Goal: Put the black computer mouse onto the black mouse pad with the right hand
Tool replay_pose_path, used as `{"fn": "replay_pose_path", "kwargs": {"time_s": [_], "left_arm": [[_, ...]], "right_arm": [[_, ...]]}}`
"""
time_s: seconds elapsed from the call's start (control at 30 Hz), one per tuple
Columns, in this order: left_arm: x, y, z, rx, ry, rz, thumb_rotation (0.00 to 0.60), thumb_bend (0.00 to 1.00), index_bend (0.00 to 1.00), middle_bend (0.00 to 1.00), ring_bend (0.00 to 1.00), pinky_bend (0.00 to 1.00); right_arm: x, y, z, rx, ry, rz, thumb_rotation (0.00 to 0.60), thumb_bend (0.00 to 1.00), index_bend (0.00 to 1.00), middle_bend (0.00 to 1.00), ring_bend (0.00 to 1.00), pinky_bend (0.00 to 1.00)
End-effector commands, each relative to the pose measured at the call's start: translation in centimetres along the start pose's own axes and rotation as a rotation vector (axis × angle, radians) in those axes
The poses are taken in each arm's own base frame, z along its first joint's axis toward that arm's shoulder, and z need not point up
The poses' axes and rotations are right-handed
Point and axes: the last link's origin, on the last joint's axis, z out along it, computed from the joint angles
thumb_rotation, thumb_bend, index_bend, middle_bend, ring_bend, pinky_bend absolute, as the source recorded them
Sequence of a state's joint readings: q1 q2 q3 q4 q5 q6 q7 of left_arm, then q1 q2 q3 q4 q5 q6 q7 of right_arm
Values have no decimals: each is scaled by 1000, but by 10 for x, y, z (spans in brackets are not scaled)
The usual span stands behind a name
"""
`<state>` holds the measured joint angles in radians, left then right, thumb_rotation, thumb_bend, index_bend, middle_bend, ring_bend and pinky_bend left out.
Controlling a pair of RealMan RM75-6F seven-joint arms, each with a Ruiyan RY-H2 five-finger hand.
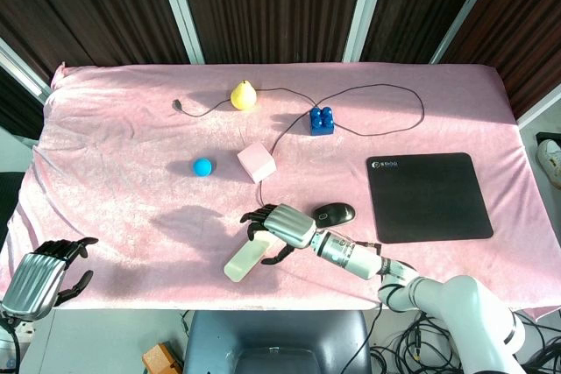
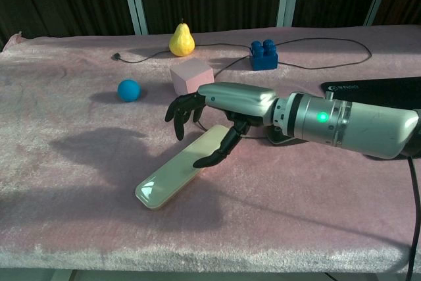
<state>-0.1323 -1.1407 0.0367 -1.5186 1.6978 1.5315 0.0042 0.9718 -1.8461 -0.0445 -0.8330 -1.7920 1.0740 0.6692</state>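
The black computer mouse (image 1: pixel 335 213) lies on the pink cloth just left of the black mouse pad (image 1: pixel 429 196), its cable running to the back of the table. My right hand (image 1: pixel 282 227) is to the left of the mouse, apart from it, fingers spread and holding nothing. It hovers over a cream flat bar (image 1: pixel 244 260). In the chest view the right hand (image 2: pixel 227 104) reaches left above that bar (image 2: pixel 171 179), the thumb pointing down at it. My forearm hides most of the mouse there; only a strip of the pad (image 2: pixel 375 87) shows. The left hand (image 1: pixel 39 273) hangs off the table's near left corner, empty.
A pink cube (image 1: pixel 256 162), a blue ball (image 1: pixel 202 166), a yellow pear (image 1: pixel 244 95) and a blue toy brick (image 1: pixel 321 120) stand behind my right hand. The mouse cable (image 1: pixel 386 87) loops across the back of the table.
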Motion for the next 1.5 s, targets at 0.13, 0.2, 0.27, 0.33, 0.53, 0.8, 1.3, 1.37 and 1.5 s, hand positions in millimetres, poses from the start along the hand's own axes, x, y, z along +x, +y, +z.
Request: {"fn": "replay_pose_path", "kwargs": {"time_s": [0.13, 0.2, 0.27, 0.33, 0.53, 0.8, 1.3, 1.37, 1.5], "left_arm": [[0, 1, -1, -3, 0, 5, 600, 309, 302, 500, 423, 462], [0, 1, -1, -1, 0, 5, 600, 310, 301, 500, 423, 463], [0, 1, -1, 0, 1, 3, 600, 309, 302, 501, 423, 463], [0, 1, -1, 1, 1, 3, 600, 309, 301, 500, 423, 462], [-1, 1, 0, -3, -10, 6, 600, 309, 302, 501, 423, 463], [0, 1, -2, 2, -6, 7, 600, 309, 302, 500, 423, 462], [2, 0, -3, 8, -16, -1, 600, 309, 309, 501, 423, 463], [1, 0, -3, 8, -16, 0, 600, 309, 310, 500, 423, 463], [1, 0, -3, 8, -19, 2, 600, 309, 312, 501, 423, 463]], "right_arm": [[0, 0, -1, 3, 3, 5, 600, 293, 570, 331, 324, 408], [0, 0, -1, 5, 4, 7, 600, 292, 569, 331, 324, 408], [1, 0, -2, 6, 6, 8, 600, 293, 569, 331, 324, 408], [2, 1, -3, 6, 7, 6, 600, 293, 567, 331, 324, 408], [3, 3, -3, -3, 7, 2, 600, 293, 563, 331, 324, 409], [1, 2, -4, -3, -5, 2, 600, 293, 559, 331, 324, 409], [24, 30, -53, -92, 52, -111, 600, 293, 542, 337, 324, 414], [27, 35, -60, -115, 58, -121, 600, 293, 540, 337, 324, 414], [29, 47, -71, -167, 56, -126, 600, 293, 536, 337, 324, 414]]}}
